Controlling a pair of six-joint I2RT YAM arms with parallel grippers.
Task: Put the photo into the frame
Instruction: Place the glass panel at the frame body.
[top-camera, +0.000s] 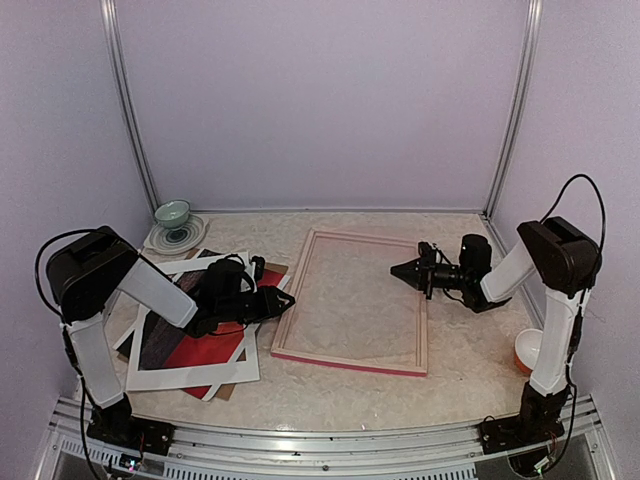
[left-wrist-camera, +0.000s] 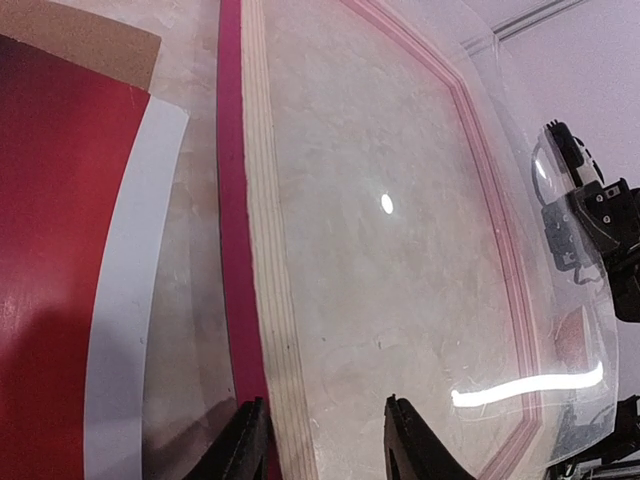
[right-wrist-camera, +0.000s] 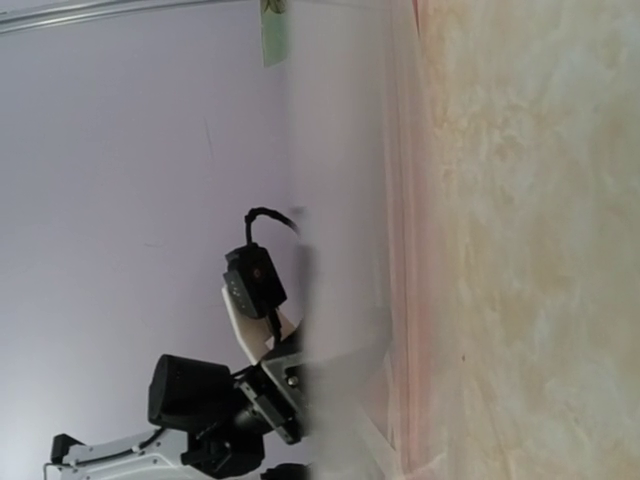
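Frame (top-camera: 349, 362) lies flat on the table (top-camera: 470, 335), pale wood back up, with pink showing along its near rail. We read its long axis as running from the arm bases toward the back wall, the far end leaning slightly right.

Left gripper (left-wrist-camera: 325, 445) is at the frame's left rail. Its jaws are partly open and straddle the rail: one finger (left-wrist-camera: 247, 445) sits at the pink outer face, the other stands clear inside the frame. We see no clamping.

Right gripper (top-camera: 400, 270) is over the frame's right side, pointing left across it, jaws closed on the clear plastic sheet.

Photo (top-camera: 215, 348) lies left of the frame under the white mat board (top-camera: 190, 378). Its red sky is toward the frame and its dark band away from it. It is too covered for us to tell its long axis.

Brown backing board (left-wrist-camera: 90, 30) lies just left of the frame, beneath the mat.
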